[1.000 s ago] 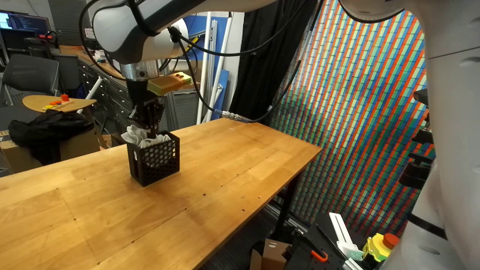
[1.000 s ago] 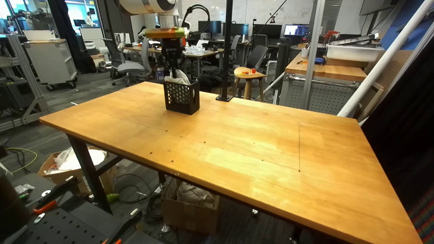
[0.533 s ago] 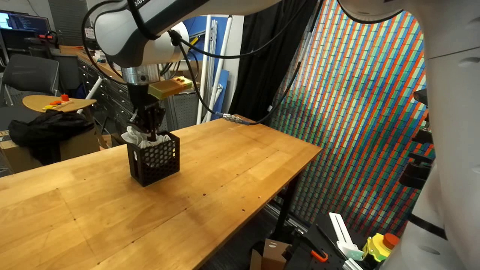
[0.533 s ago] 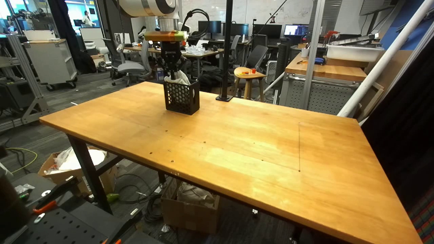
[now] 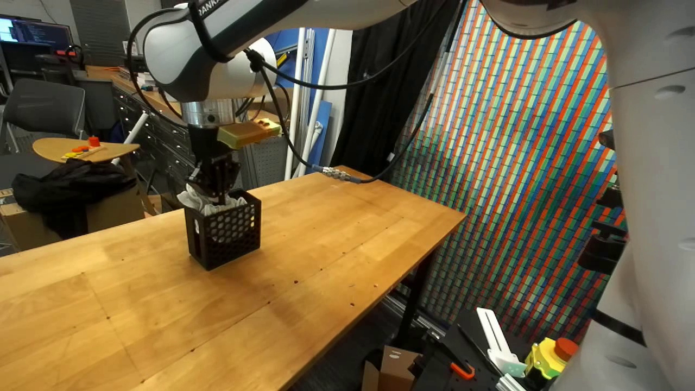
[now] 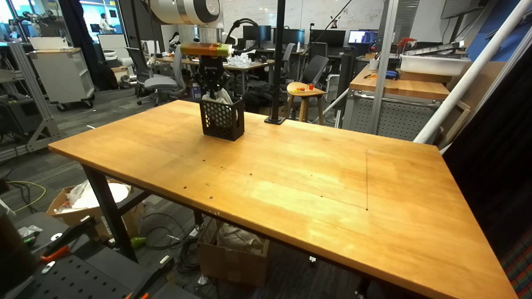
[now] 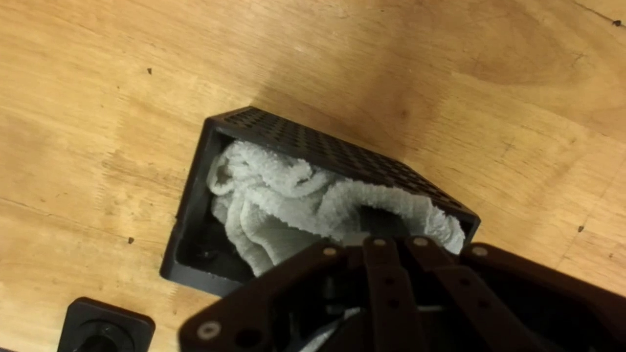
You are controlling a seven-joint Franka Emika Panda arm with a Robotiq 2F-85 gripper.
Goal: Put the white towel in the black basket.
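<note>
Claw closed, touching wht towel in blk bskt.

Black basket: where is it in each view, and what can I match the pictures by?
In an exterior view: the black basket is left of centre, just below mid-height.
In an exterior view: the black basket is left of centre, in the upper half.
In the wrist view: the black basket is mid-picture, set diagonally.
Landmark all three share: the white towel bunched in it.
</note>
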